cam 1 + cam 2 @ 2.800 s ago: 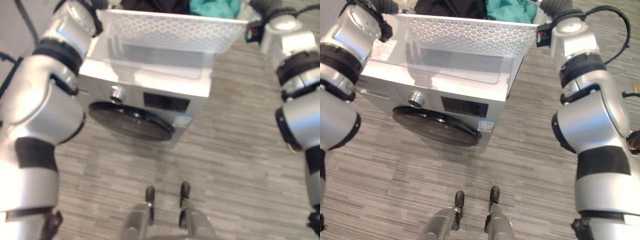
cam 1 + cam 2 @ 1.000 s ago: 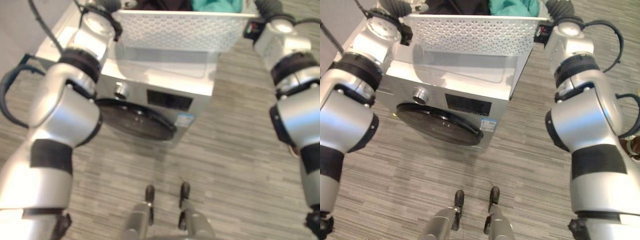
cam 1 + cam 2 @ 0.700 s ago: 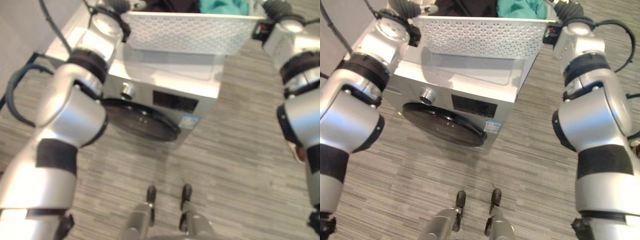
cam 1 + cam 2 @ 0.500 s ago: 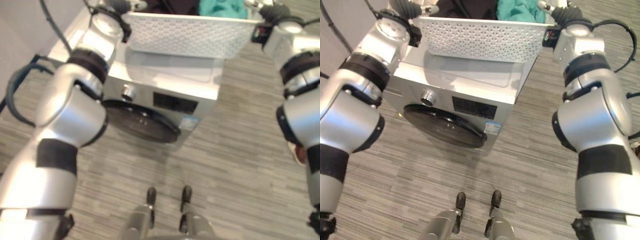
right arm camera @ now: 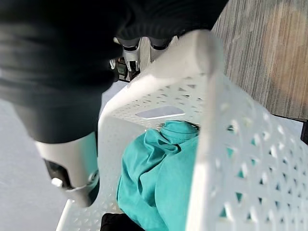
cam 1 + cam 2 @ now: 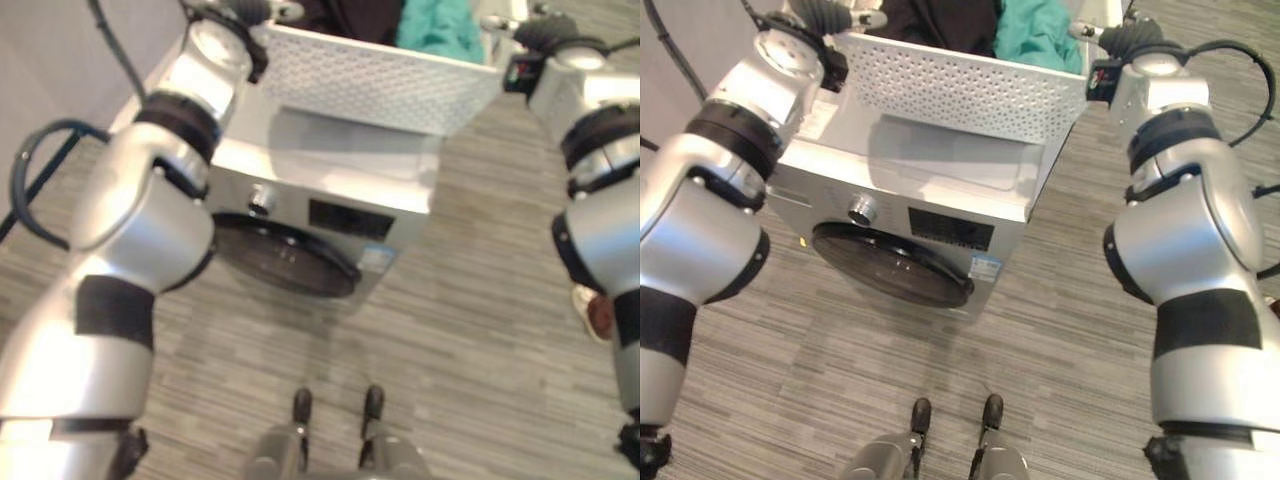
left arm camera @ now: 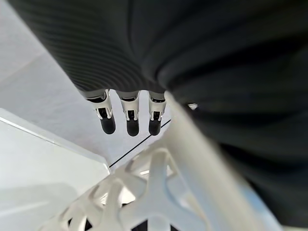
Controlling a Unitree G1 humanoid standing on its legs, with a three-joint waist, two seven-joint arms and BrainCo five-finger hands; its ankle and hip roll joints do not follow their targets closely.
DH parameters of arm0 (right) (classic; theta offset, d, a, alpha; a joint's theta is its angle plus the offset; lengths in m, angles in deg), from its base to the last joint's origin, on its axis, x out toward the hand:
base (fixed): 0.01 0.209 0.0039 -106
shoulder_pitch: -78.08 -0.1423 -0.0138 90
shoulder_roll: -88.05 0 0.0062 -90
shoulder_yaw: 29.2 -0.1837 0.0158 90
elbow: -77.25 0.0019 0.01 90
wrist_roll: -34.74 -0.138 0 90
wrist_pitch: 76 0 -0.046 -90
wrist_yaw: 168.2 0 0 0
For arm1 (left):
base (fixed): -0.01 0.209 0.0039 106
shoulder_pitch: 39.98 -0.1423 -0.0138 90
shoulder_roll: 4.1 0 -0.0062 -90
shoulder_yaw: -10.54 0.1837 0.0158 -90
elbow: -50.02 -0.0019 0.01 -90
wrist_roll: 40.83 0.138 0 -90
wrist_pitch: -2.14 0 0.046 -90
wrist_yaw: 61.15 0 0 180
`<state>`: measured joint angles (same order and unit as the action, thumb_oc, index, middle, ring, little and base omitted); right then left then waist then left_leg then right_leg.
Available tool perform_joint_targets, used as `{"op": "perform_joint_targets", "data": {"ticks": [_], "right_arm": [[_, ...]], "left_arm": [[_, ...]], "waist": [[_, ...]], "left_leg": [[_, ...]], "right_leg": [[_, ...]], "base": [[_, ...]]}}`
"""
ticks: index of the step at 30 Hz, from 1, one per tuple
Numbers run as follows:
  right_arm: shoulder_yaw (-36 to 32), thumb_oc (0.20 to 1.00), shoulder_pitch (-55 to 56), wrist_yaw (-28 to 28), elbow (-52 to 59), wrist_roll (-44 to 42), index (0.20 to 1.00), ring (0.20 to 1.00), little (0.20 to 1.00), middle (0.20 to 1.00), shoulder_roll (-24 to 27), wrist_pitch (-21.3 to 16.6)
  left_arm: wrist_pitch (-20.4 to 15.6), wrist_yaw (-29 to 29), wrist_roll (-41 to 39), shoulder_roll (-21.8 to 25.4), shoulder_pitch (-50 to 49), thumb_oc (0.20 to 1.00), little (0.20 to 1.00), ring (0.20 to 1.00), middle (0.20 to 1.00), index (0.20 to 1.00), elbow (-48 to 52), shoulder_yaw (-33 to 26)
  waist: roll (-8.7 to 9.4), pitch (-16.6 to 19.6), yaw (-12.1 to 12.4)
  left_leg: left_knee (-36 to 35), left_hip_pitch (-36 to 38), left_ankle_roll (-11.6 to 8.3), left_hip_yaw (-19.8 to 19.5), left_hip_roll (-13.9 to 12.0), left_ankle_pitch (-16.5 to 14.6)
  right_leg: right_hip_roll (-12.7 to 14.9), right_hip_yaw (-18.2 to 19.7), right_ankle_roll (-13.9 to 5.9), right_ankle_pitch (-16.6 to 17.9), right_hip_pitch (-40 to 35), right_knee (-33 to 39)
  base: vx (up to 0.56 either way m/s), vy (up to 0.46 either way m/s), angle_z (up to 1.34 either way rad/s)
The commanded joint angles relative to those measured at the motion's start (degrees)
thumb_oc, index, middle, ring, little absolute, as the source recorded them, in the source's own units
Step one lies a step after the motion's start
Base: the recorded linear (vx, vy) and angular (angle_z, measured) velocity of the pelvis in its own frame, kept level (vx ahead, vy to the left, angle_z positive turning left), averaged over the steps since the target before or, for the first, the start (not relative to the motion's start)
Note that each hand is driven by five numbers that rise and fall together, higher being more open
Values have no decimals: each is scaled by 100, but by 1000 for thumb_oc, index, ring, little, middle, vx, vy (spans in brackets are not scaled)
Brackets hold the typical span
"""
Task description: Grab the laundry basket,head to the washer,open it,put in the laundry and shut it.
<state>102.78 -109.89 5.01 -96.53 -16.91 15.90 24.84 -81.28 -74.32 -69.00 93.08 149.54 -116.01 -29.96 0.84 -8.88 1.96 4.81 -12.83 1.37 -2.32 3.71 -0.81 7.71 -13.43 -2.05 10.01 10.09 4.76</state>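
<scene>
Both hands hold the white laundry basket (image 6: 960, 88) above the washer's (image 6: 930, 190) top. The left hand (image 7: 127, 113) has straight fingers at one end rim, and the right hand (image 5: 132, 53) has the same at the other. Teal laundry (image 5: 156, 178) lies inside.

No text, number or brand can be read. A small blue-and-white sticker (image 6: 986, 266) is seen on the front of the washer (image 6: 940, 190), beside the dark display panel (image 6: 949, 229), but its print is too small to be made out. A pale label (image 6: 817, 113) on the washer's top is likewise illegible.
</scene>
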Motion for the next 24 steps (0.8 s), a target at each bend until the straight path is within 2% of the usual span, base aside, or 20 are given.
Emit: {"op": "perform_joint_targets", "data": {"ticks": [1,5,12,15,16,17,19,20,21,22,23,24], "right_arm": [[250,1000,-1434,355,233,15,1000,1000,1000,1000,-331,-501],[172,1000,-1429,304,195,-8,1000,1000,1000,1000,-294,-507],[46,1000,-1195,330,58,199,1000,1000,1000,1000,-498,-357],[31,1000,-1131,347,29,236,1000,1000,1000,1000,-560,-331],[-11,1000,-1086,336,37,185,1000,1000,1000,1000,-566,-328],[-10,1000,-1083,332,42,185,1000,1000,1000,1000,-564,-330],[-23,1000,-1049,326,58,168,1000,1000,1000,1000,-547,-333],[-16,1000,-1050,320,48,154,1000,1000,1000,1000,-539,-321],[-29,1000,-1032,318,38,137,1000,1000,1000,1000,-533,-300],[-60,1000,-981,320,-50,146,1000,1000,1000,1000,-477,-220],[-47,1000,-940,358,-102,197,1000,1000,1000,1000,-454,-175],[-98,1000,-888,326,-70,107,1000,1000,1000,1000,-443,-173]], "left_arm": [[-936,354,353,-672,1786,1000,1000,1000,1000,1000,318,943],[-889,367,358,-695,1761,1000,1000,1000,1000,1000,252,939],[-821,296,556,-637,1745,1000,1000,1000,1000,1000,27,903],[-807,324,568,-544,1732,1000,1000,1000,1000,1000,-96,884],[-785,358,517,-458,1698,1000,1000,1000,1000,1000,-155,846],[-786,358,516,-457,1697,1000,1000,1000,1000,1000,-152,844],[-776,385,450,-346,1685,1000,1000,1000,1000,1000,-185,797],[-757,428,398,-276,1668,1000,1000,1000,1000,1000,-229,794],[-706,483,306,-215,1619,1000,1000,1000,1000,1000,-276,760],[-613,606,192,-138,1442,1000,1000,1000,1000,1000,-374,699],[-582,680,186,-135,1326,1000,1000,1000,1000,1000,-412,667],[-542,760,114,-156,1152,1000,1000,1000,1000,1000,-410,578]], "waist": [[-143,266,91],[-136,276,95],[-54,-14,132],[-12,-133,126],[-8,-164,123],[1,-201,117],[12,-234,110],[5,-210,115],[8,-227,109],[18,-332,122],[-2,-305,134],[-15,-357,151]], "left_leg": [[-215,225,-226,383,-334,-45],[-229,223,-214,385,-333,-51],[-19,-315,-178,357,-331,7],[85,-528,-182,359,-333,25],[109,-576,-212,286,-348,-117],[140,-648,-186,347,-330,21],[169,-754,-195,333,-332,36],[158,-722,-229,265,-356,-115],[161,-765,-232,257,-350,-99],[235,-884,-219,302,-336,48],[249,-845,-250,232,-360,-118],[305,-888,-251,210,-364,-137]], "right_leg": [[545,-26,-879,-541,-472,-383],[546,-29,-887,-530,-465,-385],[566,-3,-887,-425,-62,-421],[551,25,-860,-386,101,-434],[508,101,-888,-474,138,-430],[539,46,-847,-375,198,-448],[534,69,-837,-366,256,-442],[496,136,-871,-470,219,-421],[500,141,-870,-455,253,-411],[535,87,-825,-346,336,-431],[498,156,-861,-450,292,-428],[495,185,-854,-444,303,-429]], "base": [[0,0,0],[0,0,0],[-85,3,1],[-25,-2,3],[-42,-2,4],[-32,6,3],[-11,6,1],[83,-3,4],[-26,4,4],[-25,0,6],[-28,-11,10],[84,-16,14]]}}
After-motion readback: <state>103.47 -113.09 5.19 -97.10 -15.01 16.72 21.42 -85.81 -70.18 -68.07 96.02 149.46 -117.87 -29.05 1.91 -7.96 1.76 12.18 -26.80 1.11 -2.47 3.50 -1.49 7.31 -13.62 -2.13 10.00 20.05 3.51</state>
